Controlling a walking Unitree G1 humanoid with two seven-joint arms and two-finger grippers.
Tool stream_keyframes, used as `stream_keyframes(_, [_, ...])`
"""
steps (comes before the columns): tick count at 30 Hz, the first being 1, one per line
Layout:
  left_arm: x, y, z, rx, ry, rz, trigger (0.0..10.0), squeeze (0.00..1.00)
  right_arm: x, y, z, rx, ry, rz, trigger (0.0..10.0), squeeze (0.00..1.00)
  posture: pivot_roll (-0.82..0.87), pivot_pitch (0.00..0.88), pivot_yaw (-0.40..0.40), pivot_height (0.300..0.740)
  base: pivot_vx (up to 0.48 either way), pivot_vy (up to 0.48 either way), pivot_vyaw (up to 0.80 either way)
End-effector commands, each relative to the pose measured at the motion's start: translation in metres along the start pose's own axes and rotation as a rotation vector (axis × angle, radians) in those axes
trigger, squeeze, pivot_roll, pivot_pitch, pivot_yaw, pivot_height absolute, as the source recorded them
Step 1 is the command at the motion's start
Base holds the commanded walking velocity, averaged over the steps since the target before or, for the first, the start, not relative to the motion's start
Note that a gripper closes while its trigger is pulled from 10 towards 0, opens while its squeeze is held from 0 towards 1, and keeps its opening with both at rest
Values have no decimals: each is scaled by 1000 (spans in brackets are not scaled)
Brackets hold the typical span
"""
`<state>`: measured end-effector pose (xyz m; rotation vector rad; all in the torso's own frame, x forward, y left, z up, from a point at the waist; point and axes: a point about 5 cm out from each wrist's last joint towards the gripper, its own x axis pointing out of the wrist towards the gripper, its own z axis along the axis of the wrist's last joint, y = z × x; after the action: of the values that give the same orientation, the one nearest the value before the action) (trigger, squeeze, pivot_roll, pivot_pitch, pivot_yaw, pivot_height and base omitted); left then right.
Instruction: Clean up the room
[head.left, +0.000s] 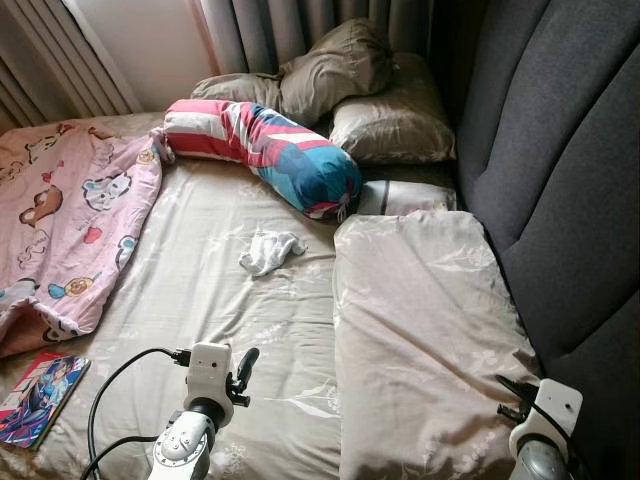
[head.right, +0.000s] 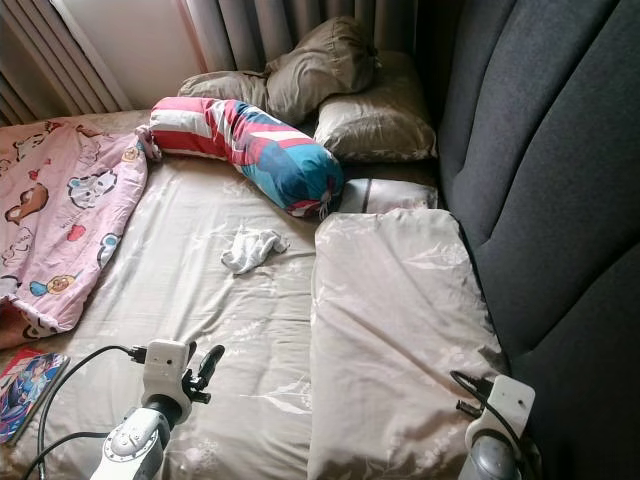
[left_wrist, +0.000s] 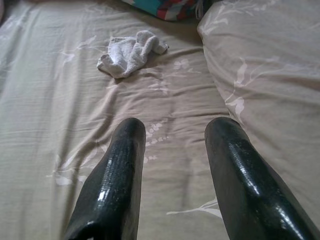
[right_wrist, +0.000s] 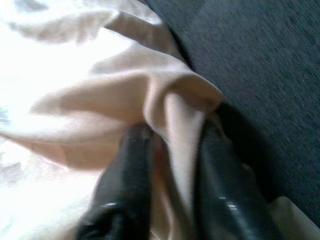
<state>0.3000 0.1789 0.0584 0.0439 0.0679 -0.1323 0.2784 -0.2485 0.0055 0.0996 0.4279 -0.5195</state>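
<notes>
— What have you got hold of?

— My right gripper (right_wrist: 167, 150) is pinching a fold of the beige pillow's cover at its edge by the grey headboard (head.left: 560, 170). The left gripper (left_wrist: 175, 150) hovers spread over the bed (head.left: 210, 290), holding nothing.

— How to do it well?

— I'd say keep the pinch deep and pull flat along the mattress so the cloth doesn't slip. The pillow lies flat, alongside the headboard — soft, pale, leaf-printed.
</notes>
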Motion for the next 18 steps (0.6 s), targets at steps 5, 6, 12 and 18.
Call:
stream_keyframes(5, [-9, 2, -14, -4, 46, 20, 10000, 0, -2, 2, 0, -41, -35, 25, 10000, 1000, -13, 227, 51, 740, 0, 0, 0])
stream_keyframes(6, [-9, 2, -14, -4, 46, 20, 10000, 0, -3, 3, 2, -43, -47, 30, 10000, 1000, -14, 228, 50, 740, 0, 0, 0])
stream_keyframes(12, [-10, 0, -15, -8, 46, 23, 10000, 0, -9, 23, 21, -28, -214, 155, 10000, 1000, -21, 237, 45, 740, 0, 0, 0])
stream_keyframes(18, [-13, 0, -16, -18, 38, 31, 10000, 0, -27, 41, 27, -53, -344, 299, 10000, 1000, -23, 236, 36, 740, 0, 0, 0])
